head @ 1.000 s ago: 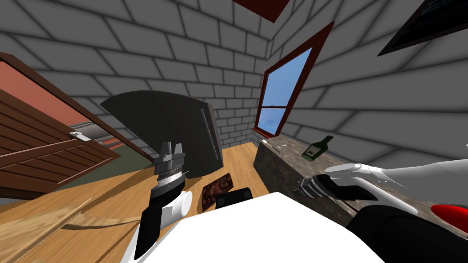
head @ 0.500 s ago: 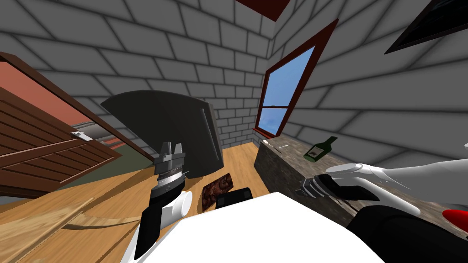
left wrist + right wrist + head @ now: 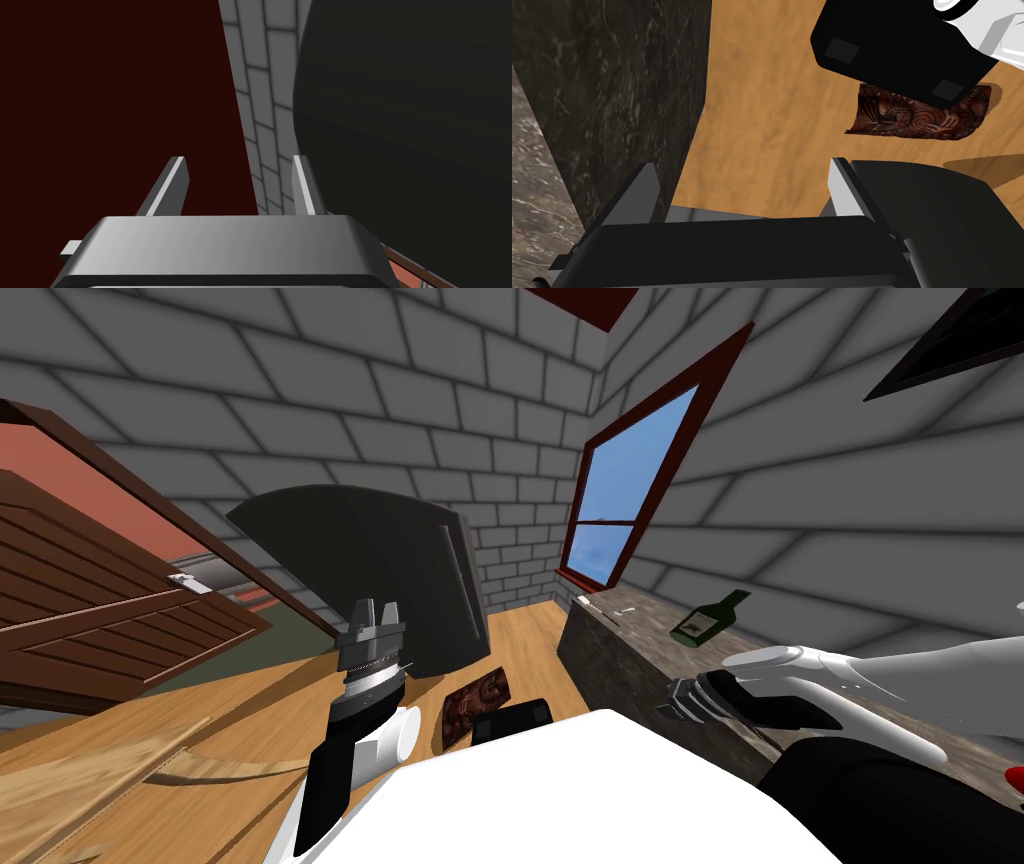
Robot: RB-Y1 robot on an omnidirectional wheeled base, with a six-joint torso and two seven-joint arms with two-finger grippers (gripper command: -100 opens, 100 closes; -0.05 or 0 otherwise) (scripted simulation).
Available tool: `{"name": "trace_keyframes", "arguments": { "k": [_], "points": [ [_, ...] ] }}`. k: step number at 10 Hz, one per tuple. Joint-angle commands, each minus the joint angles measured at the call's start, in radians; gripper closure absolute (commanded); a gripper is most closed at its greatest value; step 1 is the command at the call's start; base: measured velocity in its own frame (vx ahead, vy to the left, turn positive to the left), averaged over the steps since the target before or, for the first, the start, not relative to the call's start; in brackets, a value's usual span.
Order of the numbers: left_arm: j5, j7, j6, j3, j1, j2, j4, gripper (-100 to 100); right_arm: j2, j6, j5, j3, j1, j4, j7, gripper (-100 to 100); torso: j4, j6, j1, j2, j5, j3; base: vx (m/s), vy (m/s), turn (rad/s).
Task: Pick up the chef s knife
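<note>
Right gripper (image 3: 744, 192): fingers spread, nothing between them. It hangs at the near edge of the tabletop (image 3: 650, 630) and points down the tabletop's dark stone side toward the wooden floor (image 3: 752, 125), where a patterned rug (image 3: 917, 117) lies.

Left gripper (image 3: 376, 616): also open and empty, raised well away from the tabletop and taking no part.

Knife (image 3: 625, 610): judged to be the thin pale sliver lying flat on the tabletop toward its far end, beyond a green bottle (image 3: 708, 618) that stands upright. It is well apart from the right gripper.

Step in hand: the approach, with no grasp begun. The next move calls for lifting the right gripper over the tabletop's edge, carrying it along the tabletop past the bottle, and turning the fingers down across the handle.

Hard to make out: the sliver is too small to tell blade from handle, or to confirm it as the knife. A second small pale thing (image 3: 583, 601) sits at the tabletop's far corner. The tabletop's near end is cut off behind the right arm. A large dark grey rounded shape (image 3: 370, 548) beyond the left gripper cannot be identified.
</note>
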Motion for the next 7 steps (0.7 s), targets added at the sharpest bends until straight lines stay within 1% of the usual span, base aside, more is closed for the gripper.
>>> {"name": "trace_keyframes", "arguments": {
  "k": [1, 2, 3, 4, 5, 6, 7],
  "points": [
    [0.000, 0.000, 0.000, 0.000, 0.000, 0.000, 0.000, 0, 0.000, 0.021, 0.021, -0.028, 0.041, 0.010, -0.012, -100, 0.000, 0.000, 0.000, 0.000, 0.000, 0.000, 0.018, -0.018, 0.056],
    [0.000, 0.000, 0.000, 0.000, 0.000, 0.000, 0.000, 0, 0.000, 0.021, 0.021, -0.028, 0.041, 0.010, -0.012, -100, 0.000, 0.000, 0.000, 0.000, 0.000, 0.000, 0.012, -0.008, 0.027],
    [0.000, 0.000, 0.000, 0.000, 0.000, 0.000, 0.000, 0, -0.005, 0.032, 0.024, -0.021, 0.054, 0.028, -0.016, -100, 0.000, 0.000, 0.000, 0.000, 0.000, 0.000, 0.009, -0.012, 0.032],
    [0.000, 0.000, 0.000, 0.000, 0.000, 0.000, 0.000, 0, -0.007, 0.035, 0.024, -0.018, 0.060, 0.034, -0.018, -100, 0.000, 0.000, 0.000, 0.001, 0.000, 0.000, 0.004, -0.015, 0.025],
    [0.000, 0.000, 0.000, 0.000, 0.000, 0.000, 0.000, 0, -0.011, 0.043, 0.024, -0.011, 0.073, 0.046, -0.026, -100, 0.000, 0.000, 0.000, 0.001, 0.000, 0.000, -0.007, -0.124, -0.216],
    [0.000, 0.000, 0.000, 0.000, 0.000, 0.000, 0.000, 0, -0.011, 0.043, 0.024, -0.011, 0.073, 0.046, -0.026, -100, 0.001, 0.002, -0.006, 0.002, -0.001, 0.001, 0.001, -0.160, -0.155],
    [0.000, 0.000, 0.000, 0.000, 0.000, 0.000, 0.000, 0, -0.011, 0.043, 0.024, -0.011, 0.073, 0.046, -0.026, -100, 0.001, 0.001, -0.009, 0.002, -0.002, 0.001, -0.001, -0.081, 0.037]
  ]
}}
